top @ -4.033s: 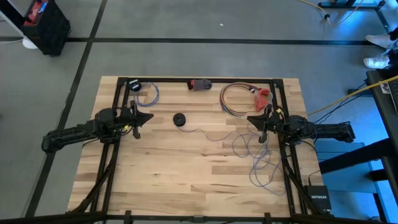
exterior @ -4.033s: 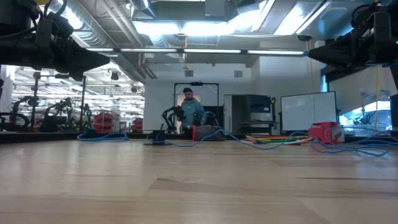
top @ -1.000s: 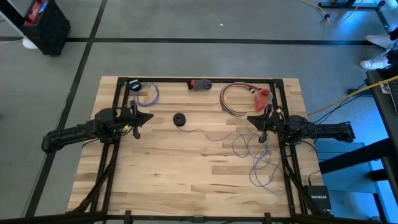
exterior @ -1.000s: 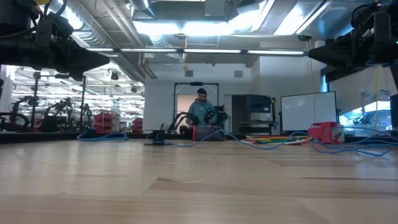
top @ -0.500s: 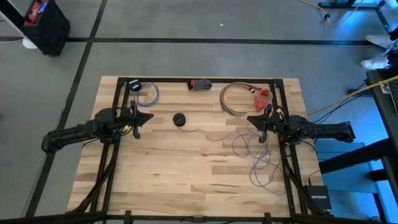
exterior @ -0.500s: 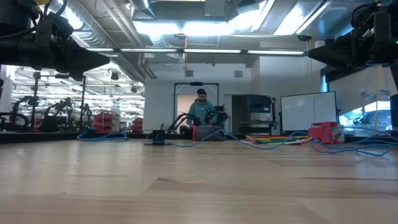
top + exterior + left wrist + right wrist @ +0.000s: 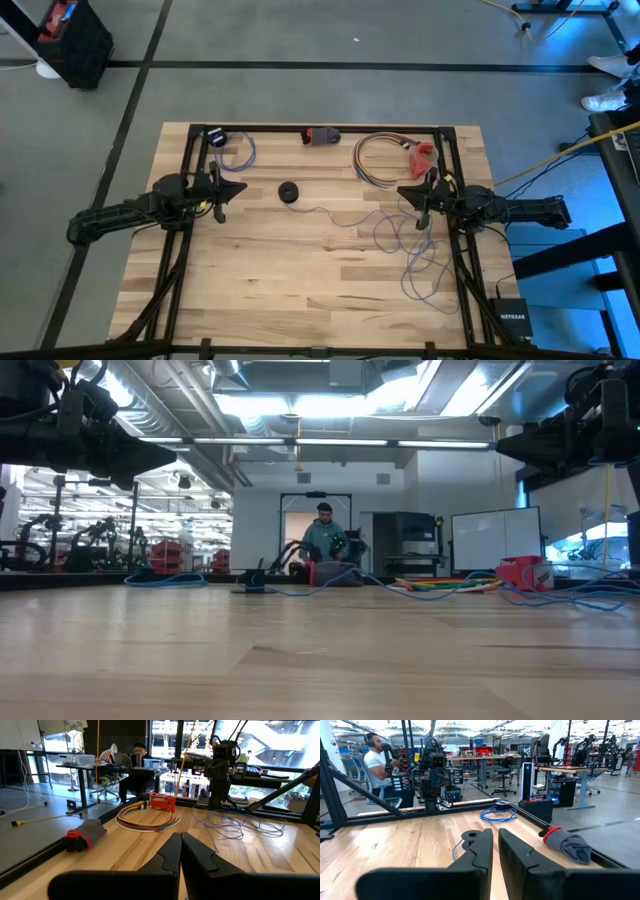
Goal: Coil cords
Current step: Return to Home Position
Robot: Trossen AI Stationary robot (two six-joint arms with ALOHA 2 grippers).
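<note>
The cord is a long thin grey-lilac wire lying loose in squiggles on the wooden table's right half. It ends in a small black round disc that rests flat near the middle. My left gripper hovers level at the left, shut and holding nothing, pointing toward the disc. My right gripper hovers level at the right above the wire's loops, its fingers together but for a thin slit, with nothing between them. The disc lies beyond my right gripper's fingertips, and the wire's loops lie ahead of my left gripper.
A coil of multi-colour cable with a red piece lies at the far right. A grey-and-red bundle is at the far edge, and a small blue coil at the far left. A person stands beyond the table.
</note>
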